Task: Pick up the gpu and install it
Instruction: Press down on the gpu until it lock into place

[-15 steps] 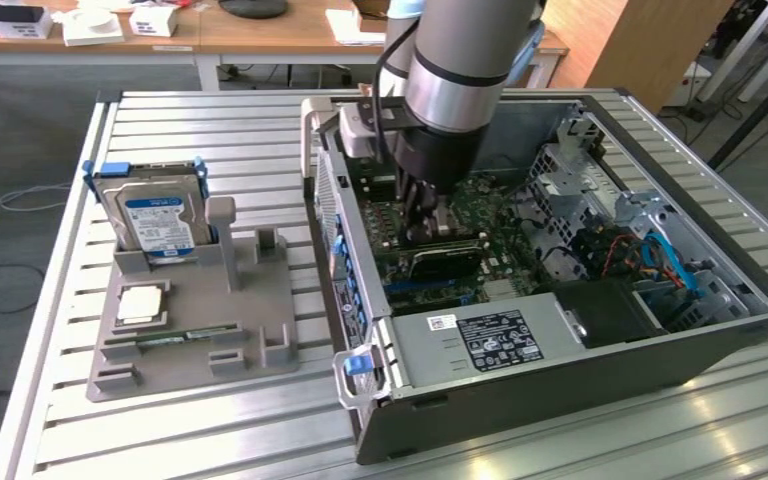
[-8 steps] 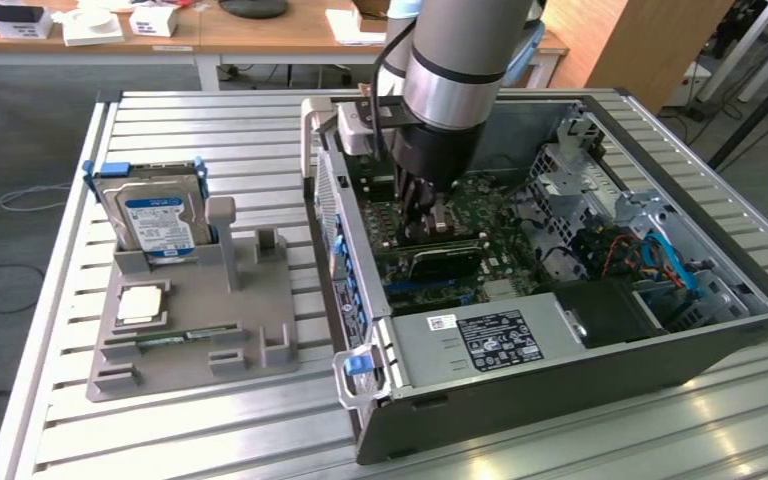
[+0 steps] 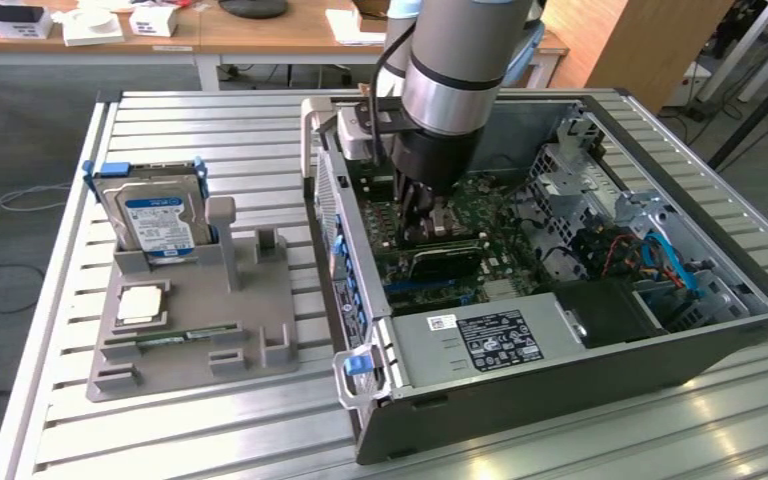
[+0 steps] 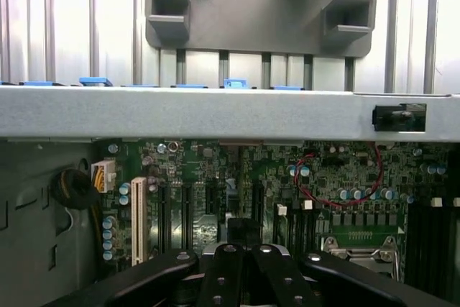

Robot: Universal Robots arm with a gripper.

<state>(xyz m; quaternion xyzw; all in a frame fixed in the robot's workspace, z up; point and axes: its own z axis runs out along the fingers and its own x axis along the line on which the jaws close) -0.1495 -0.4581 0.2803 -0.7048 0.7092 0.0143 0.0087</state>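
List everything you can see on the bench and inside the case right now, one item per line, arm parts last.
Computer case: 1, dark grey, open side up, on the slatted table's exterior-view right.
Motherboard: 1, green, on the case floor.
gpu: 1, black cooler facing sideways, standing on edge on the motherboard right under the arm.
Power supply: 1, silver with white label, near end of case.
Parts holder: 1, grey, on the table at the exterior view's left.
Hard drive: 1, white-blue label, upright in the holder.
RAM stick: 1, green, lying in a holder slot.
Table: 1, silver, slatted.
Arm: 1, grey.
End effector: 1, black, inside the case just over the gpu.
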